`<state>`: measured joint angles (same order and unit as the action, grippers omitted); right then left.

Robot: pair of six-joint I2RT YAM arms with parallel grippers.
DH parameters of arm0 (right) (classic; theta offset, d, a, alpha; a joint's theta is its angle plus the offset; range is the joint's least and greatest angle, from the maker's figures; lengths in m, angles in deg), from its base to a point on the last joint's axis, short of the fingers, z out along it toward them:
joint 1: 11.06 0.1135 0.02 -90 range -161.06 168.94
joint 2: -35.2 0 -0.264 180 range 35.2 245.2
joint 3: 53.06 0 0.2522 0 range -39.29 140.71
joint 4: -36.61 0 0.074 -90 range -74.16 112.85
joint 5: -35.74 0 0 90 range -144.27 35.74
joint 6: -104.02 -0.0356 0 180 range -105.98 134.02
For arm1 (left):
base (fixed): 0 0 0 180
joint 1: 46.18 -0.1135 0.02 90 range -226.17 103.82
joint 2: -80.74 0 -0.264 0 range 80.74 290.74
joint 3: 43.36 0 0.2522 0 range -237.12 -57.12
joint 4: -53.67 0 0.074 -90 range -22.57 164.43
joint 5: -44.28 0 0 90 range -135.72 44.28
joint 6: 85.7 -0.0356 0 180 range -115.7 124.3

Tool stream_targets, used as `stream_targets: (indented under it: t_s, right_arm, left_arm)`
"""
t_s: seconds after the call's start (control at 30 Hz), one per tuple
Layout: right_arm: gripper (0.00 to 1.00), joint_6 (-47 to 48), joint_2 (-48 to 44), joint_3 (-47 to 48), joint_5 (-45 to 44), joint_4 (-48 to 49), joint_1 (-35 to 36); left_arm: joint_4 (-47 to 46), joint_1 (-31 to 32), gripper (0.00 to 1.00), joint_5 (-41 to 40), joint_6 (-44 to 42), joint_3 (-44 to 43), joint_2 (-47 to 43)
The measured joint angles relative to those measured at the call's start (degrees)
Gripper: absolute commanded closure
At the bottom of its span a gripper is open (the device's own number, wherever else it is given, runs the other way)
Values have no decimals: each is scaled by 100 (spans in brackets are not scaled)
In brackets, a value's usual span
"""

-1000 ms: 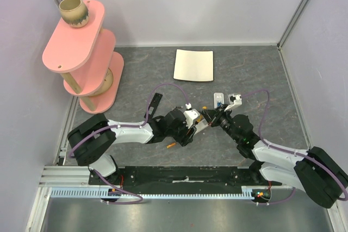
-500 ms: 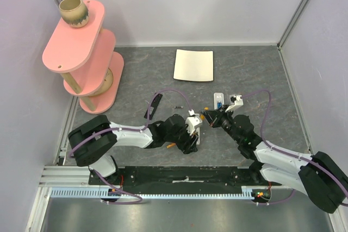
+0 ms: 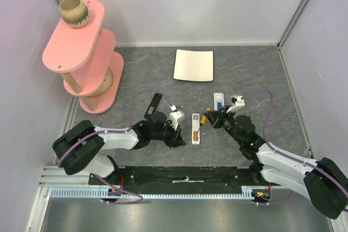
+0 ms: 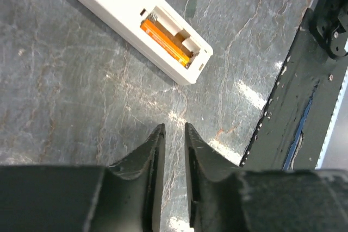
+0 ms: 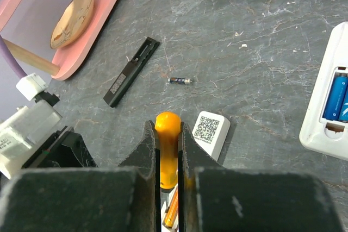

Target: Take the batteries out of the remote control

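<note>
The white remote control (image 3: 196,129) lies flat on the table between my two grippers. Its battery bay is uncovered, and in the left wrist view one orange battery (image 4: 166,40) sits in the bay of the remote control (image 4: 119,4). My left gripper (image 4: 174,127) hovers just short of that end, with a narrow gap and only table between its fingers. It sits left of the remote in the top view (image 3: 178,136). My right gripper (image 5: 167,125) is shut on an orange-yellow tool (image 5: 167,120) above the remote's QR-labelled end (image 5: 211,129).
A second white remote (image 3: 218,101) with blue cells lies behind the right gripper. A black bar (image 3: 154,104) and a small dark cell (image 3: 177,107) lie behind the left arm. A white tile (image 3: 193,65) is at the back. A pink shelf (image 3: 81,52) carries a mug.
My left gripper has let go of the remote and drawn back to the left, its jaws narrowing. The remote now lies flat on the table. The right gripper has barely moved.
</note>
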<state>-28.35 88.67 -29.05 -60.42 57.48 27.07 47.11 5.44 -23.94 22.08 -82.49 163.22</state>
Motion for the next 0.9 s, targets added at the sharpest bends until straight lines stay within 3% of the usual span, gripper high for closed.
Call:
stream_targets:
  t_s: [0.23,0.37,0.5,0.67,0.9]
  right_arm:
    - [100,-4,337,-2,2,85,0]
    - [100,-9,531,-2,2,157,0]
    - [100,-13,529,-2,0,179,0]
    - [100,-9,184,-2,-39,87,-2]
    - [100,68,-367,-2,-166,-146,-4]
  left_arm:
    - [-177,-210,82,398,74,-63,138]
    - [-212,-214,74,538,79,-278,431]
    - [-216,-214,73,605,83,-490,638]
    - [-240,-214,78,789,83,-754,909]
    - [-363,-216,78,1025,107,-920,1335]
